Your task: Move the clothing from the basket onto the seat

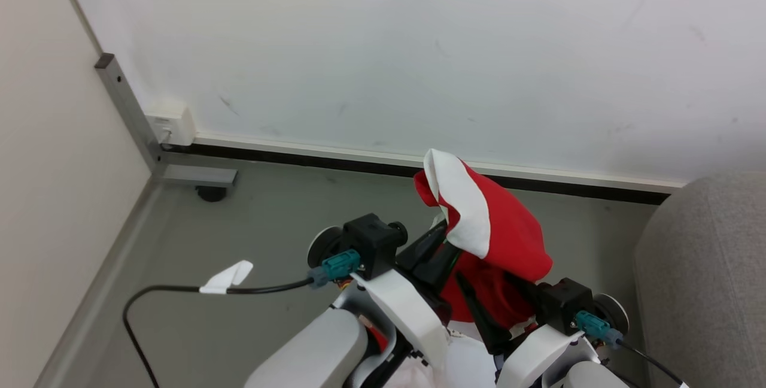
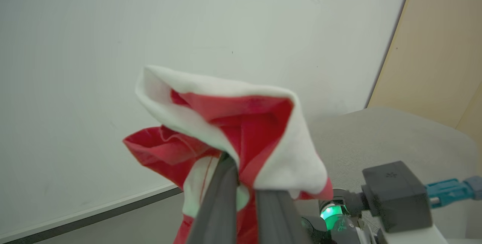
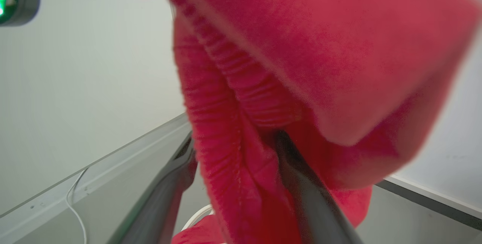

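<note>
Left fingers [image 2: 218,206] clamp the red-and-white garment [image 1: 508,238]; right fingers [image 3: 312,199] stand wide apart, with it draped between them.

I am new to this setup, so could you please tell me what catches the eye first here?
A red garment with white trim is held up in the middle of the head view, pinched in the shut left claw. Its folds also hang inside the open right claw, and the grey sofa sits at the right edge.
</note>
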### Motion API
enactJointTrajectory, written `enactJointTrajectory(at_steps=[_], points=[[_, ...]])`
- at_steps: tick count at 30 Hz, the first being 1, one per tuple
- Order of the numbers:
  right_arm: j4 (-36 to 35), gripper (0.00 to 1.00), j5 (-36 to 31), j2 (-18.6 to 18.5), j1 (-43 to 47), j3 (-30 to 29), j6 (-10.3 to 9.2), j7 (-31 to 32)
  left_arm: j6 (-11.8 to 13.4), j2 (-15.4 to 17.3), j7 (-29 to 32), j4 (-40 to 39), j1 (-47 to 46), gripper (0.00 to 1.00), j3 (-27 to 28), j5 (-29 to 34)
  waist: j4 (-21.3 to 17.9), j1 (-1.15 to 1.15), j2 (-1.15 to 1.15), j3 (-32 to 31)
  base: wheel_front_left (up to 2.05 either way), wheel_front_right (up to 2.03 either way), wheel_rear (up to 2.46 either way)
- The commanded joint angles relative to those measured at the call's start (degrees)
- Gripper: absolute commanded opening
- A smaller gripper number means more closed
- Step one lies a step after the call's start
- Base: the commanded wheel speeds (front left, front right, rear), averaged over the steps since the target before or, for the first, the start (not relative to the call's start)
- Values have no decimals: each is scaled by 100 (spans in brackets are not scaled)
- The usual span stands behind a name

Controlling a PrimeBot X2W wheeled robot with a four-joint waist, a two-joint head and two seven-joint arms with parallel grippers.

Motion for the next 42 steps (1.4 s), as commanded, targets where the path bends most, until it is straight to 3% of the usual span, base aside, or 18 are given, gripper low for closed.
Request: enactJointTrajectory(at_steps=[1, 2, 3, 4, 15, 31, 32, 33, 34, 42], points=[[77, 100, 36, 20, -50, 18, -12, 5, -14, -13, 17, -53, 79, 0, -24, -12, 124, 0, 0, -44, 0, 0, 0], [110, 48, 46, 19, -54, 12, -12, 4, -20, -26, 31, -75, 99, 0, -56, -22, 163, 0, 0, -56, 0, 0, 0], [135, 20, 44, 20, -63, 10, -12, 4, -25, -31, 32, -95, 114, 0, -74, -37, 194, 0, 0, -64, 0, 0, 0], [137, 0, 57, 21, -69, 12, -12, 4, -25, -27, 43, -108, 128, 0, -76, -55, 217, 0, 0, -69, 0, 0, 0], [-125, 0, 229, 30, 121, 19, -12, 4, 132, 150, 41, -120, 203, 0, 67, -167, 168, 0, 0, -66, 0, 0, 0], [-414, 0, 291, 32, 201, -261, -12, 4, 124, 219, 32, 13, 215, 0, 57, -288, -125, 0, 0, -1, 0, 0, 0], [-439, 0, 285, 31, 188, -305, -12, 4, 116, 206, 27, 22, 228, 10, 47, -303, -161, 0, 0, 9, 0, 0, 0], [-477, 0, 305, 29, 183, -371, -12, 4, 109, 187, 6, 25, 243, 75, 46, -324, -202, 0, 0, 20, 0, 0, 0], [-520, 0, 314, 29, 180, -445, -12, 4, 92, 169, -14, 24, 258, 100, 44, -339, -249, 0, 0, 31, 0, 0, 0], [-888, 0, 168, -24, 275, -1009, -12, 4, 55, 185, -8, 71, 355, 100, -110, -285, -838, 0, 0, 103, 0, 0, 0]])
